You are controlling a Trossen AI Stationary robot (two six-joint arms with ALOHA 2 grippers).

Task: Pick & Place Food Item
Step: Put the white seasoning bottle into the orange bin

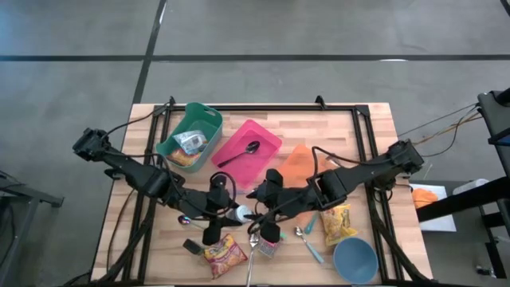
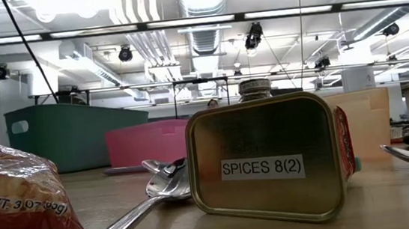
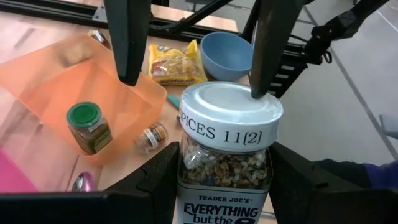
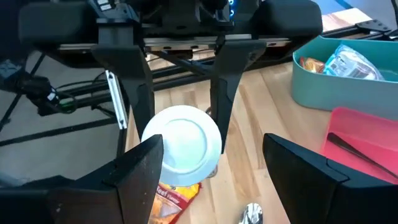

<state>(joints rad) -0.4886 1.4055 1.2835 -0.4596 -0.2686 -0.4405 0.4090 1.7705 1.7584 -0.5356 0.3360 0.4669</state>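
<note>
Spice jar (image 3: 227, 146) with a white lid and a label reading "SPICES 11(2)" sits clasped between the two dark fingers of the left gripper (image 1: 231, 209), held near the front middle of the wooden table (image 1: 366, 127). In the right wrist view the same jar shows from its lid side, a white disc pinched between the left arm's fingers. The right gripper (image 1: 259, 194) faces it from just beside, its fingers spread apart and holding nothing, one on each side of the jar's lid without clearly touching it. Behind the arms stand three bins in a row: a teal bin (image 1: 190, 135) holding food packets, a pink tray (image 1: 247, 151) with a dark spoon (image 1: 239, 153) in it, and an orange tray (image 1: 299, 163). The left wrist view shows a green-lidded jar (image 3: 89, 127) and a small jar lying on its side (image 3: 151, 135) in or beside that orange tray. At the table's front edge lie a red snack bag (image 1: 225, 253), a spice tin (image 2: 269, 161) on its side labelled "SPICES 8(2)", a metal spoon (image 2: 149, 199), a teal-handled spoon (image 1: 309, 244), a yellow snack packet (image 1: 338, 223) and a blue bowl (image 1: 355, 259)
</note>
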